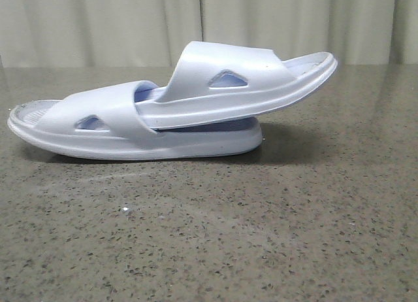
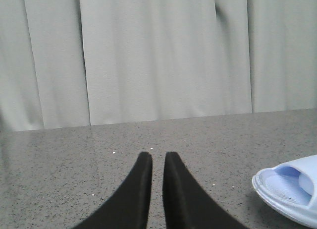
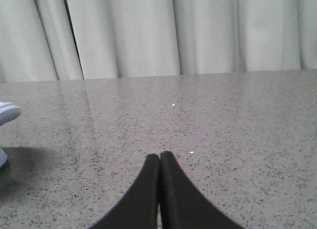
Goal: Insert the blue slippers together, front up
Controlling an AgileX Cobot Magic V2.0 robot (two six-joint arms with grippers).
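The blue slippers lie nested in the middle of the table in the front view. The lower slipper rests flat. The upper slipper has one end pushed under the lower one's strap, and its other end tilts up to the right. One end of the lower slipper shows in the left wrist view, and a slipper edge shows in the right wrist view. My left gripper is all but shut, with a thin slit and nothing in it. My right gripper is shut on nothing. Both are well away from the slippers and out of the front view.
The speckled grey stone table stretches bare in front of the slippers. A pale curtain hangs behind the table's far edge.
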